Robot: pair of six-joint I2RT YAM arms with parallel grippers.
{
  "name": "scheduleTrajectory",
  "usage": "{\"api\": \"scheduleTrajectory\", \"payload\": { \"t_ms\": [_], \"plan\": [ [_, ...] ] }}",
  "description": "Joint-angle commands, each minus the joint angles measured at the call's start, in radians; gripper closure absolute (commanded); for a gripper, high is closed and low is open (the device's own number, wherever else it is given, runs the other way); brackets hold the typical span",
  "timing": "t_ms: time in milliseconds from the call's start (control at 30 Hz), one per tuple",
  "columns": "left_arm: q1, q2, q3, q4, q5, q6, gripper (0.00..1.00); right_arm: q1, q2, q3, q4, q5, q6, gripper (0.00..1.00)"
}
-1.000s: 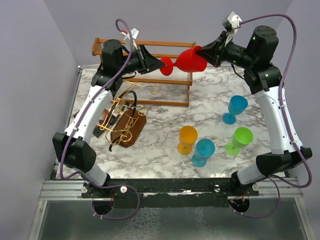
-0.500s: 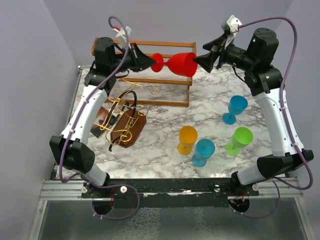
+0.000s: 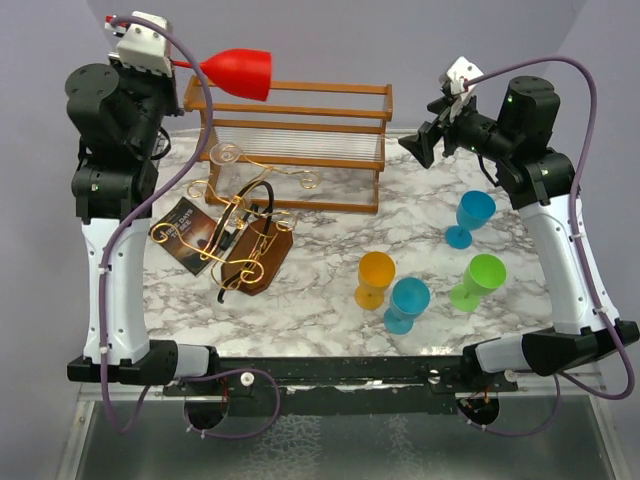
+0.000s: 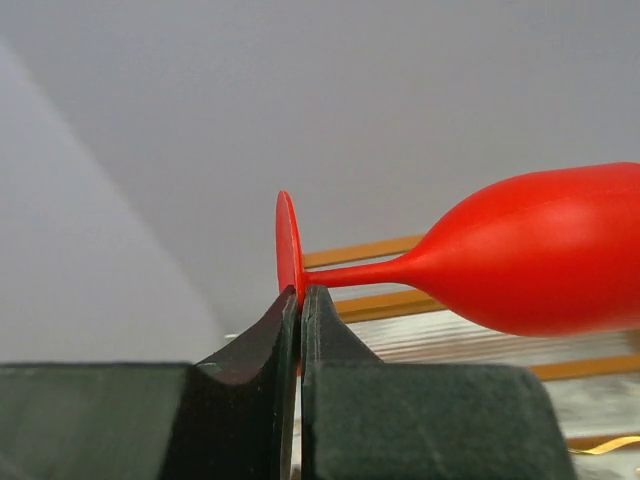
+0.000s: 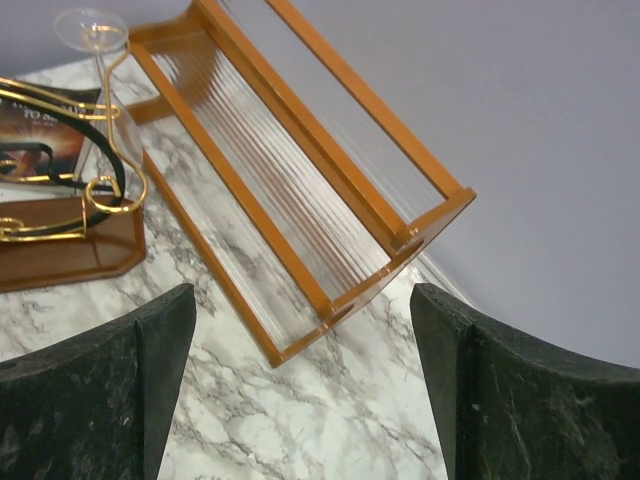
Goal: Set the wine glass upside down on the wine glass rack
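Observation:
The red wine glass [image 3: 240, 72] lies on its side in the air at the top left, above the table's back edge, with its bowl pointing right. My left gripper [image 3: 178, 64] is shut on the edge of its round foot [image 4: 288, 245]; in the left wrist view the gripper [image 4: 298, 300] pinches that disc, and the bowl [image 4: 545, 260] stretches right. The wine glass rack [image 3: 250, 250], gold wire loops on a dark brown base, stands on the table's left side, below the glass. My right gripper [image 3: 418, 148] hovers open at the back right, and its wrist view [image 5: 300, 400] shows nothing between the fingers.
An orange-brown slatted wooden frame [image 3: 300, 130] stands along the back. A clear glass foot [image 3: 228, 155] sits at the rack's top. A dark booklet [image 3: 185, 232] lies left of the rack. Blue [image 3: 475, 215], green [image 3: 480, 280], orange [image 3: 375, 275] and teal [image 3: 407, 300] glasses stand at the right.
My right gripper let go of the red glass's bowl, opened and drew back. My left arm swung up and to the left, carrying the glass by its foot.

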Motion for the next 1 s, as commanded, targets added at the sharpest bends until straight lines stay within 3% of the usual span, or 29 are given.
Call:
{"api": "scheduleTrajectory", "payload": {
  "t_ms": [0, 200, 367, 733, 967],
  "plan": [
    [0.043, -0.024, 0.033, -0.067, -0.337, 0.342, 1.00, 0.000, -0.016, -0.014, -0.059, 0.044, -0.068, 0.12],
    [0.103, -0.059, -0.021, -0.054, -0.593, 0.656, 1.00, 0.000, -0.019, -0.010, -0.076, 0.028, -0.072, 0.12],
    [0.119, -0.069, -0.111, -0.086, -0.654, 0.891, 1.00, 0.000, -0.018, -0.023, -0.076, 0.015, -0.072, 0.12],
    [0.079, -0.065, -0.306, -0.313, -0.589, 1.127, 1.00, 0.000, -0.045, -0.067, -0.073, 0.012, -0.085, 0.12],
    [0.010, -0.065, -0.317, -0.418, -0.493, 1.155, 1.00, 0.000, -0.044, -0.079, -0.070, 0.002, -0.083, 0.12]
  ]
}}
